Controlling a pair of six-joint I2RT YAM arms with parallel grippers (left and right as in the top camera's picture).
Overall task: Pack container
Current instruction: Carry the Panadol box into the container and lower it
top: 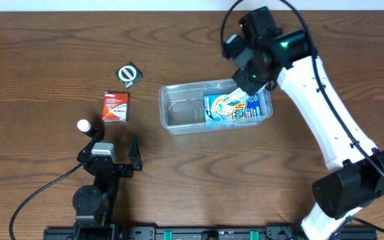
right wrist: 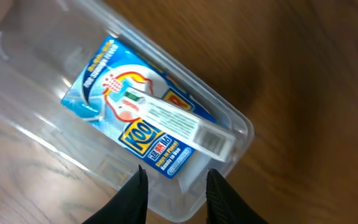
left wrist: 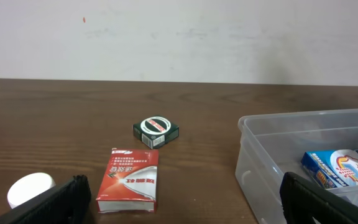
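At the near edge of the table (top: 192, 180), toward 7 o'clock, the left gripper (top: 112, 145) is seen well above the wood, its fingers spread wide with nothing between them. Just beside its left finger, at 10 o'clock from it, a white round object (top: 83, 125) is noted; what it is cannot be told. Farther out at 12 o'clock from the gripper a red packet (top: 115, 107) is laid flat, apart from the white object. Beyond it, near 1 o'clock from the packet, a small green box (top: 129, 74) with a round emblem on top is set at a slant, clear of the packet. The container (top: 179, 107) is placed right of the table's middle, at 2 o'clock from the left gripper, well apart from the small items, its long side running nearly left to right. A blue packet (right wrist: 104, 81) is laid flat in its right half, and a slim white box (right wrist: 179, 121) is laid diagonally on top of that packet toward the right end. The right gripper (right wrist: 176, 180) is held above that right end, fingers parted and nothing caught between them; whether the tips touch the tub cannot be told.
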